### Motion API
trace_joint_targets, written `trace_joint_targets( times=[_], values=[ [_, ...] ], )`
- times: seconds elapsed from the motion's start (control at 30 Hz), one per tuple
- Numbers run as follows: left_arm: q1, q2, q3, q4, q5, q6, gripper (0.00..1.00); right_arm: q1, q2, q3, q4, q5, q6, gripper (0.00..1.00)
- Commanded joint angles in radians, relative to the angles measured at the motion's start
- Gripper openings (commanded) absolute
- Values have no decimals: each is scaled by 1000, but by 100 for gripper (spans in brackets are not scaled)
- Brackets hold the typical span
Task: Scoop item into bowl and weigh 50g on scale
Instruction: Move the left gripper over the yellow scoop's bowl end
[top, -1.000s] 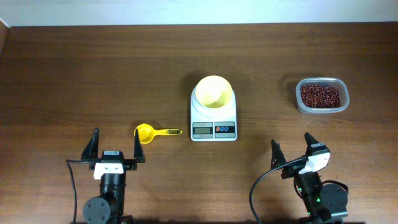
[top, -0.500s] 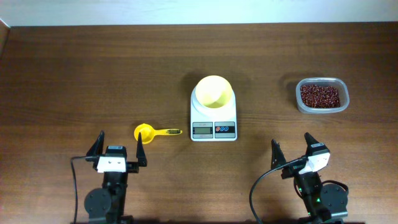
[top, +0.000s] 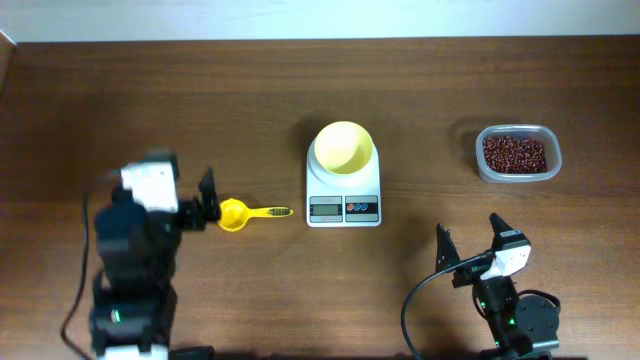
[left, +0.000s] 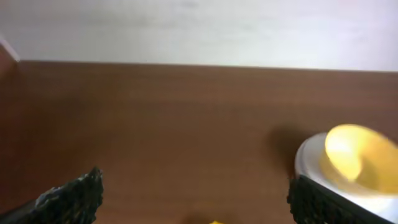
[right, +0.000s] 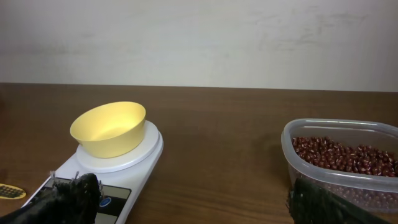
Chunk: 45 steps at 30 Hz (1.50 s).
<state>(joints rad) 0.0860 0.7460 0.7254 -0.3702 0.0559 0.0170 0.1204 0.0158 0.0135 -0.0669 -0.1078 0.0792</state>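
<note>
The pale yellow bowl (top: 344, 148) (right: 109, 129) (left: 354, 152) stands empty on the white scale (top: 343, 208) (right: 149, 152). The item, dark red-brown beans (top: 515, 153) (right: 342, 155), fills a clear tub at the right. A small yellow scoop (top: 240, 213) lies left of the scale. My left gripper (top: 175, 205) (left: 202, 199), blurred, is open and sits just left of the scoop's cup, holding nothing. My right gripper (top: 470, 235) (right: 205, 199) is open and empty near the front edge, facing the gap between scale and tub.
The clear plastic tub (top: 483, 165) (right: 289, 146) sits at the right, behind my right gripper. A pale wall runs along the table's far edge. Bare brown tabletop (top: 150, 100) lies beyond the scoop and left of the scale.
My left arm has risen and swung forward from the front edge to just left of the scoop, still open. The right arm, bowl, scale and tub have not moved.
</note>
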Motion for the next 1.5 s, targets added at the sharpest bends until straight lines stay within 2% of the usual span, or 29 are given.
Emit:
trace_joint_targets(
  times=[0.0,0.13,0.3,0.4,0.6,0.83,0.93,0.97,1.03,1.17,1.3,1.4,1.47],
  values=[
    [-3,212,178,-35,151,-26,99,-2,-6,-8,-3,8,4,99],
    [-3,334,239,-85,386,-25,99,-2,-6,-8,-3,8,4,99],
    [-3,342,239,-182,489,-27,99,-2,-6,-8,-3,8,4,99],
    [-3,342,239,-185,681,-32,99,-2,-6,-8,-3,8,4,99],
    [-11,342,239,-106,818,-32,99,-2,-6,-8,-3,8,4,99],
    [-61,343,239,-93,828,-32,99,-2,-6,-8,-3,8,4,99],
    [-64,348,239,-53,827,-33,91,-2,-6,-8,-3,8,4,98],
    [-64,348,239,-40,791,-79,87,-2,-6,-8,-3,8,4,99],
    [-64,348,239,-40,606,-236,89,-2,-6,-8,-3,8,4,99],
    [-64,348,270,-66,417,-345,96,-2,-6,-8,-3,8,4,99],
    [-64,348,537,-386,90,-384,99,-2,-6,-8,-3,8,4,99],
    [-64,348,694,-534,-64,-544,100,-2,-6,-8,-3,8,4,99],
    [-64,348,712,-564,-90,-657,99,-2,-6,-8,-3,8,4,99]
  ],
)
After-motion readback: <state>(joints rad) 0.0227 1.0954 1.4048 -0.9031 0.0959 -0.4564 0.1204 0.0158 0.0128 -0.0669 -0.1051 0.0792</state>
